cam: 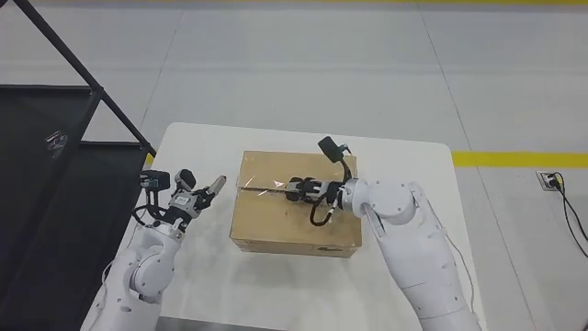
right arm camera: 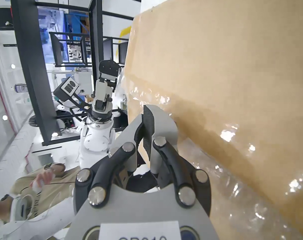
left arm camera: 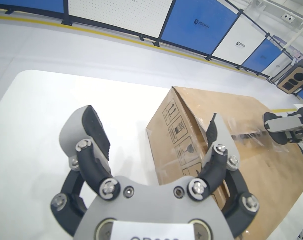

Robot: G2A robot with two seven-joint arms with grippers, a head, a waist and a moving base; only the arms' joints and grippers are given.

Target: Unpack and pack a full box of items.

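Squarely in the middle of the white table (cam: 404, 170) sits a closed brown cardboard box (cam: 294, 225), its top seam sealed with shiny clear tape (left arm camera: 244, 136). Black handling symbols (left arm camera: 175, 128), among them a pair of upward arrows, are printed in a column down one side; any finer print is too small to read. The right fingers (right arm camera: 164, 123) are pressed together, lying on the lid at the tape. The left fingers (left arm camera: 93, 123) are spread wide, holding nothing, just beside that printed side.
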